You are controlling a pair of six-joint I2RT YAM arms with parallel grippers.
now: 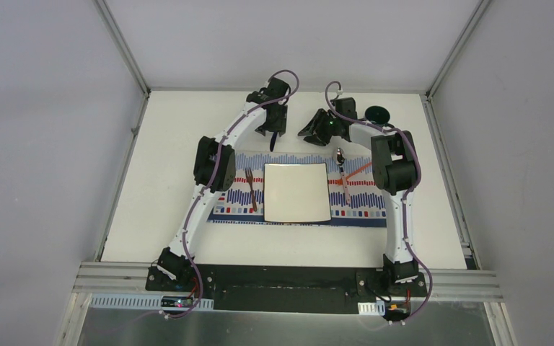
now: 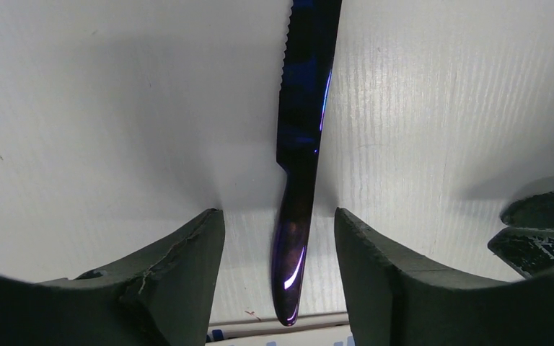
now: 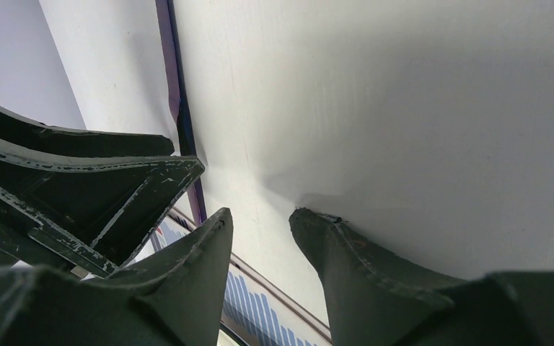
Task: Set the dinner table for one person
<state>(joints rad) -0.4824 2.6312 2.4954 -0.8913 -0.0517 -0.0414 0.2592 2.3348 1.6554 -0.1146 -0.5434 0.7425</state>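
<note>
- On the left of the dinner table [image 1: 166, 180] we see bare white top. Its middle carries a blue-, red- and white-striped placemat [image 1: 364, 209].
- A fork [image 1: 251, 189] lies on the placemat just left of the plate.
- The left gripper [image 2: 278, 216] is down at the table just beyond the placemat's far edge. Its jaws are partly open on either side of a dark blue-purple knife [image 2: 303, 108]. We see a gap on each side of the handle, so neither finger touches it, and the knife lies flat on the table.
- A square white plate [image 1: 297, 192] sits at the centre of the placemat.
- The right gripper [image 3: 261, 215] hovers low, just right of the left one. Its jaws are partly open with only bare table between them, and it holds nothing.
- A spoon [image 1: 343, 173] lies on the placemat right of the plate. A thin orange streak crosses it, and we cannot tell what that is.
- A dark round cup [image 1: 377, 113] stands at the far right, near the table's back edge.
</note>
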